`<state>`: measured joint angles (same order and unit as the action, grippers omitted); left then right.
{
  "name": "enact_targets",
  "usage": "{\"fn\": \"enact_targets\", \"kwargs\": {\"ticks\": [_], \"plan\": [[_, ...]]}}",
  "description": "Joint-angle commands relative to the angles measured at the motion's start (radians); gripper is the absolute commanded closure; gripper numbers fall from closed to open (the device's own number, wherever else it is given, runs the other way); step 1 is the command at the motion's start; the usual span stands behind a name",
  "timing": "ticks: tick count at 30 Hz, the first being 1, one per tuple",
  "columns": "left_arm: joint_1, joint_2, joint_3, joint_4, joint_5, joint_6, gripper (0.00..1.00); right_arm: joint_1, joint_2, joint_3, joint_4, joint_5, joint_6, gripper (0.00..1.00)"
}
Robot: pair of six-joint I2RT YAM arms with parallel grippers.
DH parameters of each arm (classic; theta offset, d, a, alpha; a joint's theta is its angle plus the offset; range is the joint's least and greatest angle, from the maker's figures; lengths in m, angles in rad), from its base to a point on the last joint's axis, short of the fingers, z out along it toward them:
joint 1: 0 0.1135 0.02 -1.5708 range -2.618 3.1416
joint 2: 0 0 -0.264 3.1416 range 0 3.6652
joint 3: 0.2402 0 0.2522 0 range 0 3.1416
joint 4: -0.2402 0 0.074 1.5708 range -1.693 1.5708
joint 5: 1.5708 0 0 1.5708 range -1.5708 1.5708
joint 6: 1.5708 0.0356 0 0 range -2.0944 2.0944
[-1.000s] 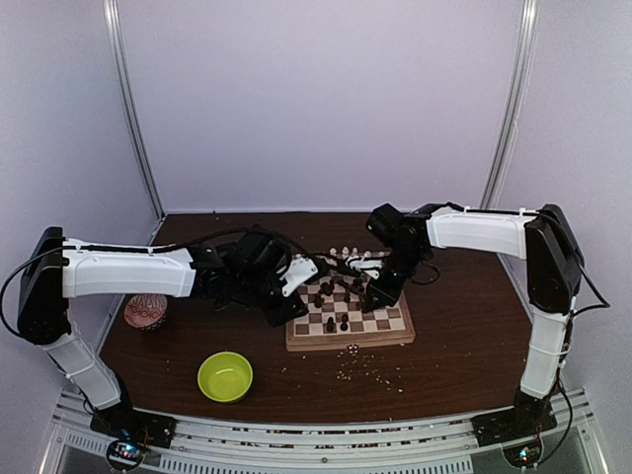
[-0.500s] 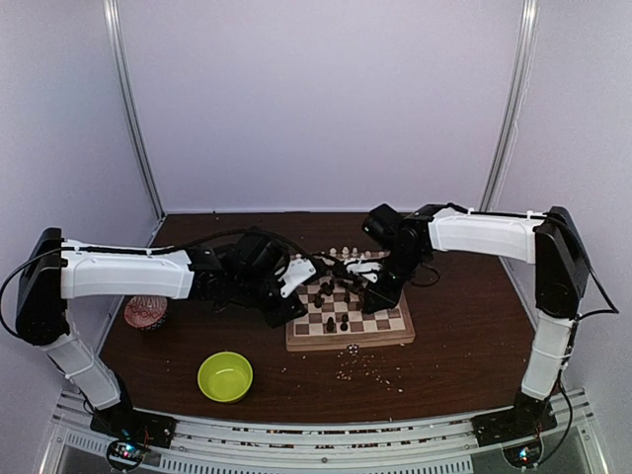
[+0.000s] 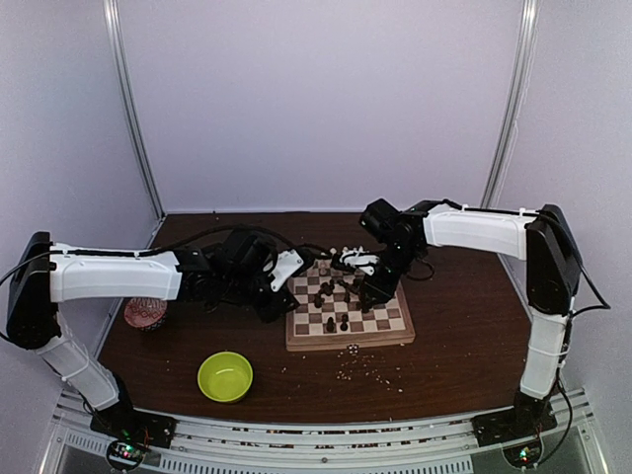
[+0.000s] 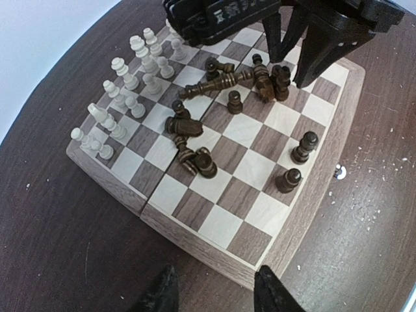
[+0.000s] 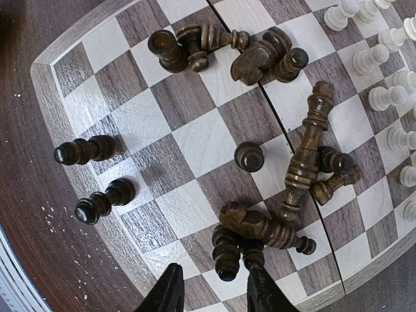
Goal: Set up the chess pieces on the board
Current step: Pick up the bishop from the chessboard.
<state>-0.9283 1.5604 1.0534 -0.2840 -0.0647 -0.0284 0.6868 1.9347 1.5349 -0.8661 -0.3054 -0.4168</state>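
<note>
1. Lying flat near the middle of the desk (image 3: 464,336), the board (image 3: 390,321) is seen with its checks facing up.
2. Pale pieces (image 4: 130,84) are lined up upright in two rows along the board's far edge.
3. Dark pieces (image 5: 260,224) are mostly tipped over in a loose heap across the middle squares. Several are touching or crossing one another.
4. Two more dark ones are stood upright, side by side, on squares by the board's near edge.
5. The left gripper (image 4: 214,296) is held just off the board's left edge, over bare desk. Its jaws are spread apart and nothing is held between them.
6. The right gripper (image 5: 211,292) is held low over the heap on the right half of the board. Its jaws are parted and nothing is clasped. A fallen dark piece is seen just ahead of the fingertips.
7. A lime-green bowl (image 3: 225,376) is set toward the desk's near-left corner, well apart from the board.
8. Pale crumbs (image 3: 367,367) are scattered on the desk just beyond the board's near edge.
</note>
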Motion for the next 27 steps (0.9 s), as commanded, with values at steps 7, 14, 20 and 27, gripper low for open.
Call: {"fn": "enact_targets", "kwargs": {"ticks": [7,14,20,27], "plan": [[0.005,-0.016,-0.007,0.049,0.003,-0.02,0.58,0.0,0.051,0.05,-0.021,-0.013,0.013,0.76],[0.005,-0.007,-0.005,0.052,0.012,-0.022,0.58,0.0,0.045,0.028,-0.024,-0.024,0.011,0.85],[0.005,0.0,-0.002,0.05,0.012,-0.021,0.58,0.0,0.037,0.012,-0.012,-0.013,0.015,0.85],[0.005,0.001,0.004,0.045,0.01,-0.016,0.58,0.001,0.049,0.014,-0.009,-0.003,0.018,0.83]]}}
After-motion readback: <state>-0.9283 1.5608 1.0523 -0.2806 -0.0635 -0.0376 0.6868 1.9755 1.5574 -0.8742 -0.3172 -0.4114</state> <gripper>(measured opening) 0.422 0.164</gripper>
